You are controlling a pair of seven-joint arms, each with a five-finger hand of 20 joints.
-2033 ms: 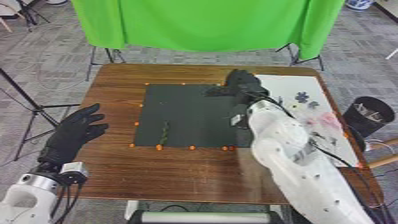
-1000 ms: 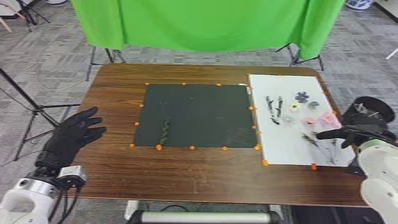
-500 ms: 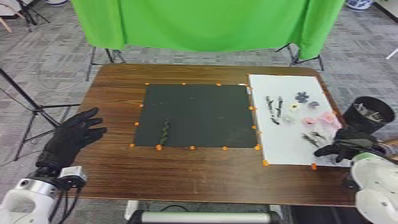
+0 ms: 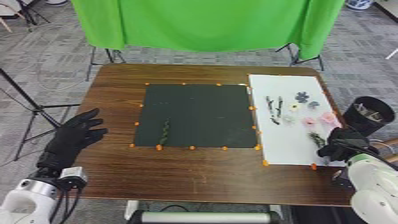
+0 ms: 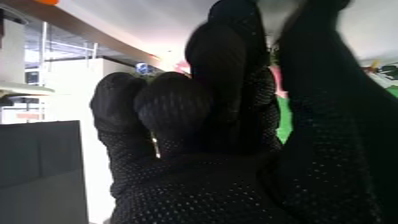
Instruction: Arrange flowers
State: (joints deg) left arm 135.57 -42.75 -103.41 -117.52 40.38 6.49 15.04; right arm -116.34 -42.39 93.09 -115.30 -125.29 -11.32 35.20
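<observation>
A brown table (image 4: pixel 169 180) stands before the robot, with a green cloth (image 4: pixel 204 25) hanging beyond its far edge. On the table lie a black sheet (image 4: pixel 195 112) and, to its right, a long white sheet (image 4: pixel 280 145), its lower right corner hidden under the right hand (image 4: pixel 343 141) and arm. The right arm (image 4: pixel 382 185) is cut off by the picture's edge; so is the left arm (image 4: pixel 29 195). The left hand (image 4: pixel 75 132) is over the table's left side, its fingers loose and spread. In the wrist view, the right hand (image 5: pixel 195 190) has its fingers curled in toward the thumb; whether they touch a stem is hard to make out. A dark bin (image 4: pixel 363 126) stands beyond the table's right edge, its contents hard to name.

The flowers and stems to be arranged are on both sheets. One green stem (image 4: pixel 165 134) lies lengthwise near the black sheet's lower left corner. On the white sheet are two dark stems (image 4: pixel 279 107) side by side, a pink flower (image 4: pixel 330 118) with a paler pink one (image 4: pixel 309 121) beside it, a dark flower (image 4: pixel 302 97), a pale flower with a yellow centre (image 4: pixel 294 107), and a smaller dark bloom (image 4: pixel 313 104). A green sprig (image 4: pixel 316 139) lies right by the right hand, partly hidden by the glove. Small orange blobs (image 4: pixel 265 163) dot the sheets' edges.
</observation>
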